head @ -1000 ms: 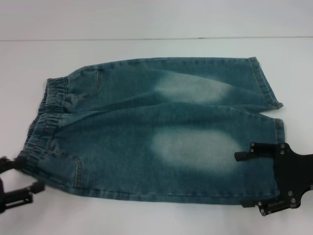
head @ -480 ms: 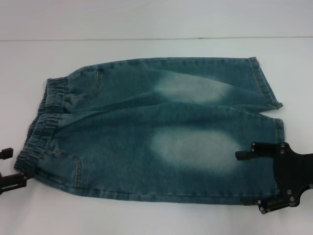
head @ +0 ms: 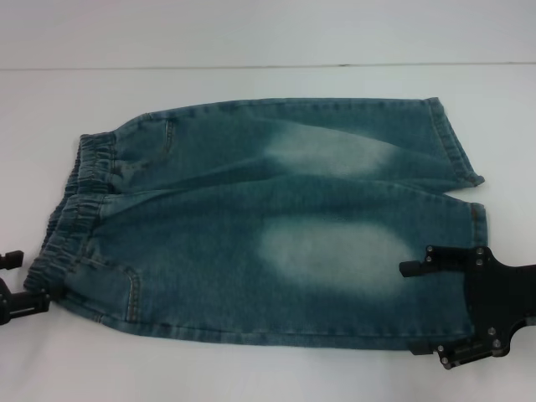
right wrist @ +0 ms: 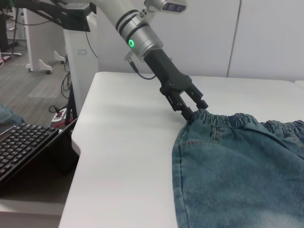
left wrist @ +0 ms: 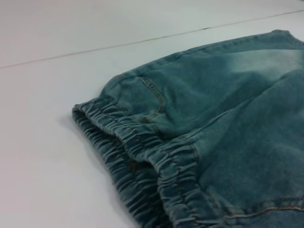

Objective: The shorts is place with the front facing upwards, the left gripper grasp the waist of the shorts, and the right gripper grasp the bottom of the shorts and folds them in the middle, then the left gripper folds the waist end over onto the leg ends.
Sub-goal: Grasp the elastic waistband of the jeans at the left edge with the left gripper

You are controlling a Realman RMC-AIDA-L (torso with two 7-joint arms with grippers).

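Blue denim shorts (head: 268,222) lie flat on the white table, front up. The elastic waist (head: 71,209) is on the left and the leg ends (head: 465,167) are on the right. My left gripper (head: 18,282) is at the near corner of the waist, open, with one finger on each side of that corner. The right wrist view shows this left gripper (right wrist: 192,110) touching the waistband (right wrist: 228,121). My right gripper (head: 423,307) stands open over the near leg's bottom (head: 477,222), its fingers spread across the denim. In the left wrist view the gathered waistband (left wrist: 142,156) is seen close up.
The white table (head: 251,42) extends beyond the shorts on all sides. Its near edge (right wrist: 76,156) drops off alongside the shorts, where a keyboard (right wrist: 23,145) and a white stand (right wrist: 83,52) sit off the table.
My left gripper has moved left and down to the waist corner, and now straddles it. The right gripper has stayed in place. The shorts have not moved.
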